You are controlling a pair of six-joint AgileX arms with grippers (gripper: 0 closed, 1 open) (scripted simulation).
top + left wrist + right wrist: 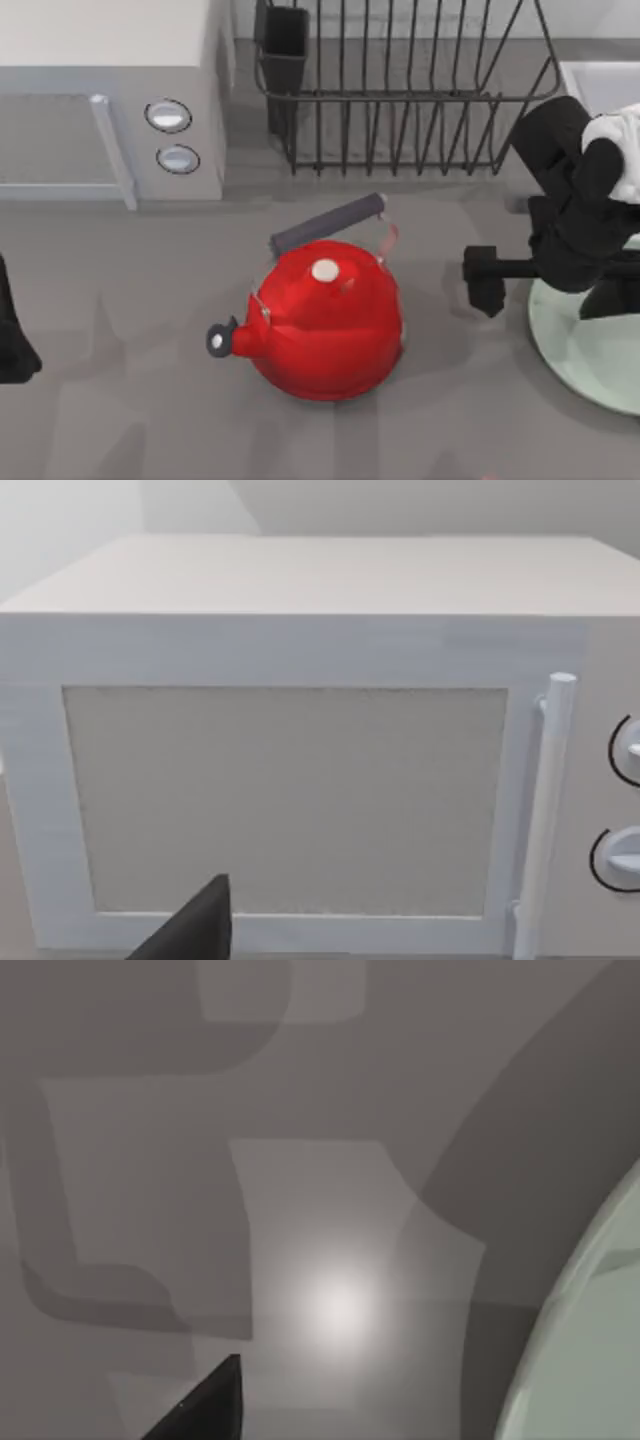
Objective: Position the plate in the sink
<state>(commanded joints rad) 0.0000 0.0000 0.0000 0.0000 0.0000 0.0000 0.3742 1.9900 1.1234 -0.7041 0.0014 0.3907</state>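
Right arm (570,190), at the frame's right edge: glossy black rounded segments, 1 white shell section, blocky black gripper (487,280).

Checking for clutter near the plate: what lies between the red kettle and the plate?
In the top view, bare table lies between red kettle and plate; the right tool hangs over the plate's left rim.

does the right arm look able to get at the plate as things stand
Probably yes. The right tool hangs over the plate's left rim, its open fingers on either side of it; the red kettle sits farther left, out of the way.
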